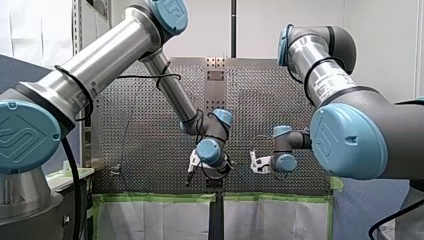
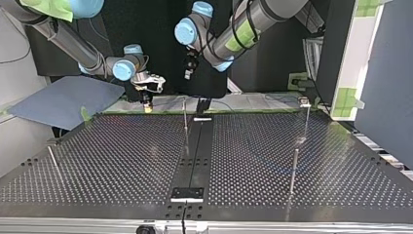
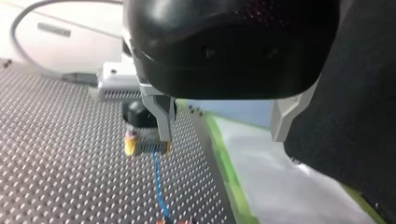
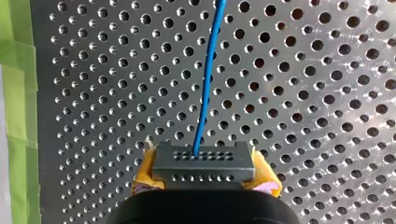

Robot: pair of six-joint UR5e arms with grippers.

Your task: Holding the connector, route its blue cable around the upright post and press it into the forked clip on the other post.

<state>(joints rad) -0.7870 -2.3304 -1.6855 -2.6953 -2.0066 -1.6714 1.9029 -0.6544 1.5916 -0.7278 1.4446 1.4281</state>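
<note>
— What does the right wrist view show that the other views don't?
— The small dark grey plastic connector (image 4: 203, 158), up close. It has two rows of tiny holes. The thin blue cable (image 4: 208, 79) comes out of one hole and runs away over the shiny metal bench full of holes (image 4: 303, 93).
— Who has it?
— The right arm's pincer (image 4: 204, 173). Its two yellow pads (image 4: 145, 176) squeeze the connector from both sides, closed just that wide.
— And the left arm's pincer (image 3: 219, 136)?
— Wide open, with nothing in it. Its two grey metal fingers (image 3: 161, 116) are up in the air. Past them, the left wrist view shows the connector from the other side.
— Where is the connector?
— The top view tells that: at the bench's far edge, a bit left of the middle. A green tape strip (image 4: 18, 70) is near it. Only the top view shows the thin upright metal posts (image 2: 185, 122). I count four, but the bench shines, so I am not sure.
— And the rest?
— Two arms, two pincers, one connector, one blue cable.
</note>
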